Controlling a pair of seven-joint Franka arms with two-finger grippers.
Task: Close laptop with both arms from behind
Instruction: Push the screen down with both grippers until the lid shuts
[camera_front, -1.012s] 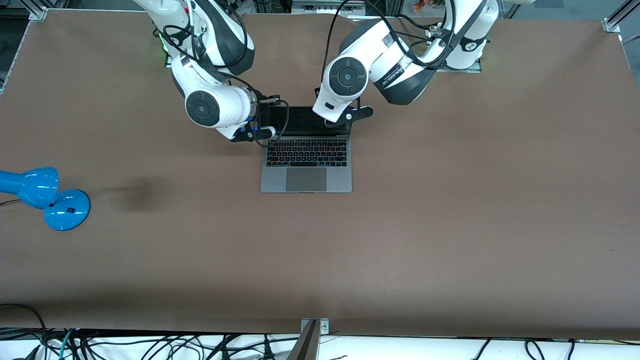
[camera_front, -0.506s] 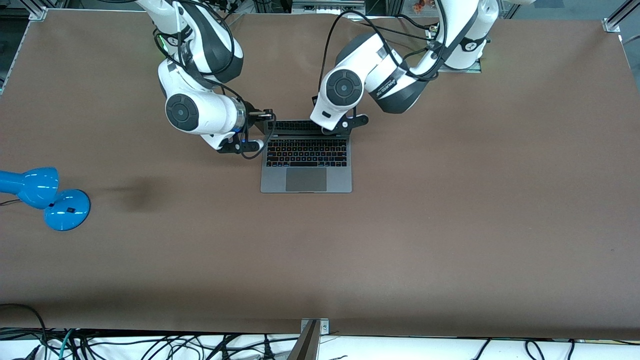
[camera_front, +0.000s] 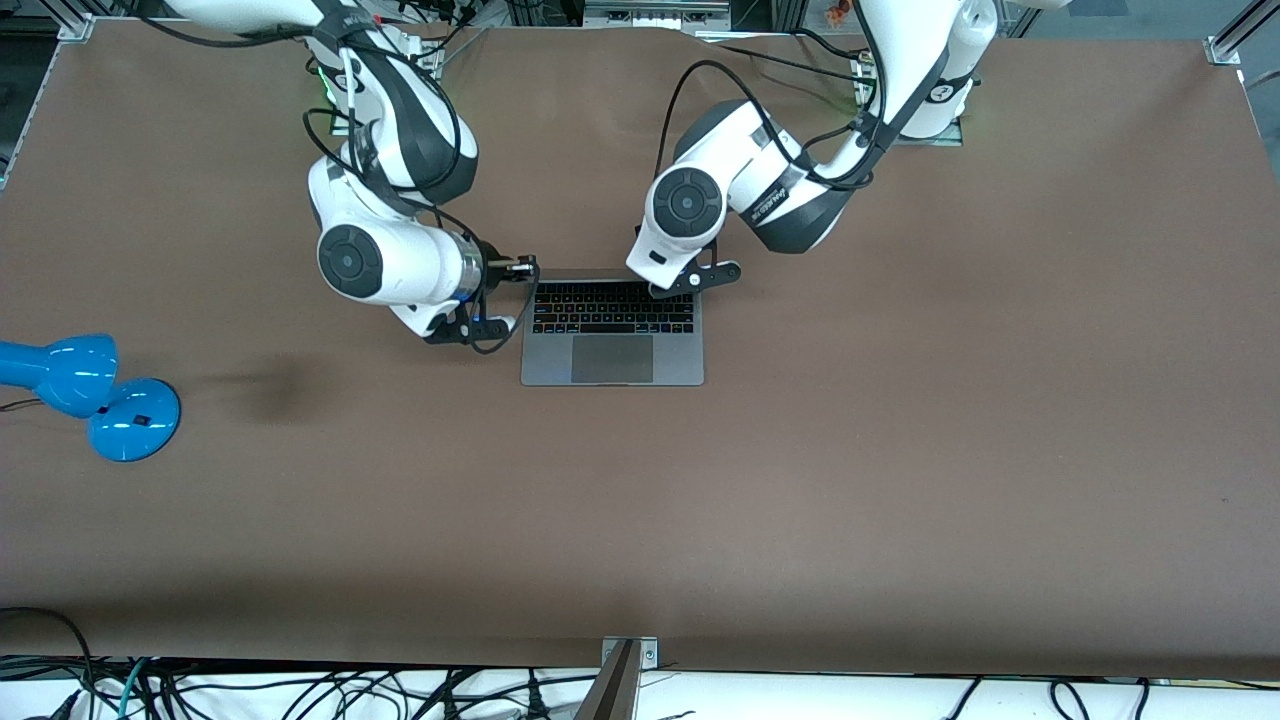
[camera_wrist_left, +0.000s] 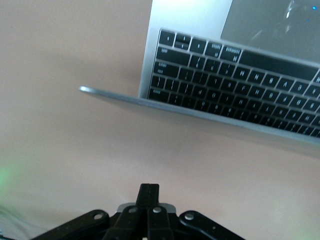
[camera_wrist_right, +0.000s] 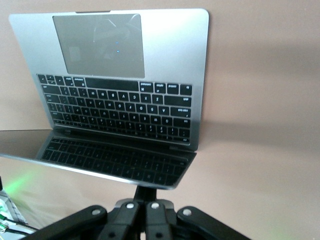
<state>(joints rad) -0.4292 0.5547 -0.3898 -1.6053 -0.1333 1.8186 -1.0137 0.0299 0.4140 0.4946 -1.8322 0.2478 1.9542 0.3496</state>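
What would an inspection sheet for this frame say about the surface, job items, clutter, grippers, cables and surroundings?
Surface: brown table, a dark smudge near the lamp.
Job's things: laptop open, lid about upright, keyboard and trackpad showing.
Clutter: blue desk lamp toward the right arm's end of the table.
Grippers: left gripper shut, at the lid's edge on the left arm's side; right gripper shut, at the lid's top edge on the right arm's side.
Cables: black cables looped along both arms; more hang below the table's near edge.
Surroundings: metal frame posts at the table corners.
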